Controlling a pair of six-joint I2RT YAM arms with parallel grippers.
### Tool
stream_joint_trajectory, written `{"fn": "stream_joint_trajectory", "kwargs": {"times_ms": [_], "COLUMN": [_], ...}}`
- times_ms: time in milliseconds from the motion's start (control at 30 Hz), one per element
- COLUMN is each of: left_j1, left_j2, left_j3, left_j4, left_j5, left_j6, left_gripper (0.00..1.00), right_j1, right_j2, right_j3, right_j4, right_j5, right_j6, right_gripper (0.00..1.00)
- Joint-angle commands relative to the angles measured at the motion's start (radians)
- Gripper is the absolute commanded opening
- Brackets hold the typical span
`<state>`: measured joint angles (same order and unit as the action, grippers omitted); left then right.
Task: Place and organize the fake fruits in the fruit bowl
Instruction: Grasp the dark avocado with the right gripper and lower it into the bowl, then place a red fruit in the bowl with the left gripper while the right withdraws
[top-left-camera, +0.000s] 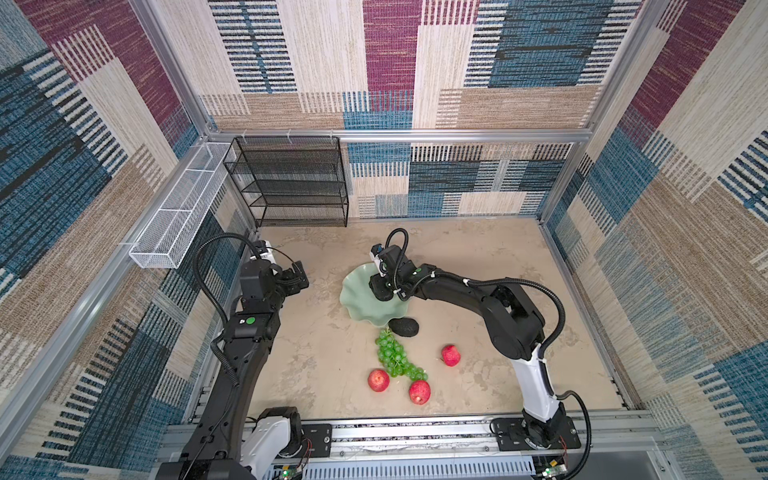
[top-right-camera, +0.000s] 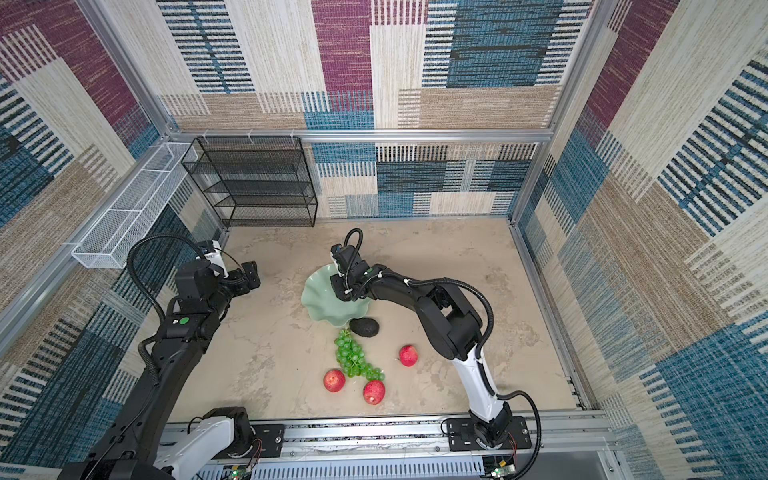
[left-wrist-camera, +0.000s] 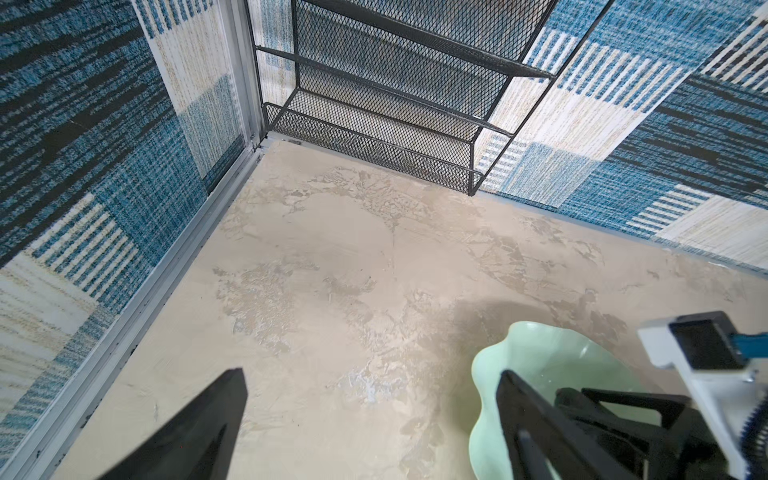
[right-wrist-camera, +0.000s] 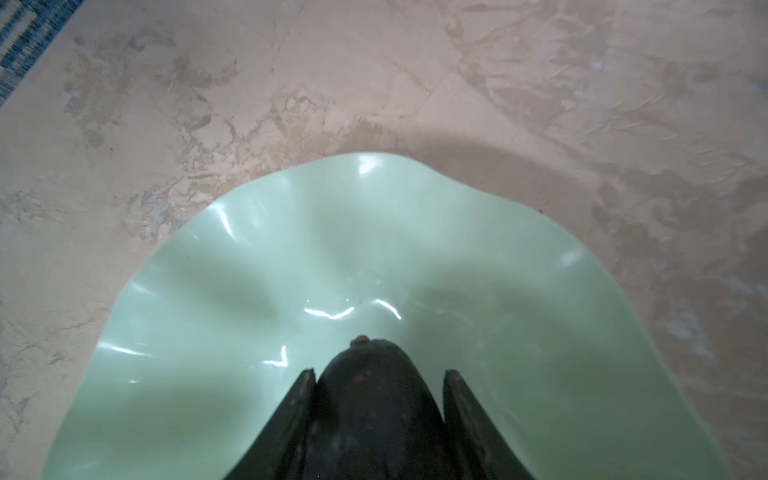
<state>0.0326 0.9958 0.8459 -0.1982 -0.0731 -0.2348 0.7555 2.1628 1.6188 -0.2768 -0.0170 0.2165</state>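
Avo (top-left-camera: 404, 327) by bowl (top-left-camera: 355, 303), grapes (top-left-camera: 395, 359) near.

Both top views looked steeply down from high above the near edge, sharing the whole desk (top-left-camera: 316, 374). The left wrist camera faced the far corner and black rack (left-wrist-camera: 395, 104). The right wrist camera hung close over the fruit bowl (right-wrist-camera: 249, 270), which both wrist views shared.

A black mesh shelf rack (top-left-camera: 286, 183) stands at the far left corner of the beige, mottled tabletop (top-left-camera: 498, 266). A white wire basket (top-left-camera: 178, 212) hangs along the left wall (top-left-camera: 83, 166), above the tabletop's left edge.
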Motion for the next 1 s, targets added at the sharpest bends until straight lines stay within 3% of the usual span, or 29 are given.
{"fn": "stream_joint_trajectory", "kwargs": {"times_ms": [0, 233, 433, 533, 667, 967], "left_j1": [0.002, 0.001, -0.003, -0.043, -0.183, -0.655], "left_j2": [-0.003, -0.033, -0.068, -0.106, -0.134, -0.082], "left_j3": [-0.002, 0.041, 0.073, 0.050, 0.023, -0.077], "left_j4": [0.008, -0.169, -0.426, -0.506, -0.589, -0.586], "left_j5": [-0.007, 0.041, 0.329, 0.389, 0.334, 0.187], "left_j6": [-0.020, -0.045, -0.068, -0.119, -0.177, -0.410], "left_gripper": [0.97, 0.95, 0.91, 0.90, 0.90, 0.89], "right_j1": [0.002, 0.001, -0.002, -0.016, -0.028, -0.112], "right_j2": [0.031, 0.042, -0.055, -0.189, -0.399, -0.681], "right_j3": [0.012, -0.013, -0.083, -0.177, -0.340, -0.595], "right_j4": [0.023, 0.053, 0.118, 0.203, 0.341, 0.406], "right_j5": [-0.006, 0.009, 0.024, 0.046, 0.125, 0.150], "right_j6": [0.015, 0.024, 0.049, 0.069, 0.074, 0.124], "right_gripper": [0.38, 0.53, 0.76, 0.88, 1.00, 1.00]}}
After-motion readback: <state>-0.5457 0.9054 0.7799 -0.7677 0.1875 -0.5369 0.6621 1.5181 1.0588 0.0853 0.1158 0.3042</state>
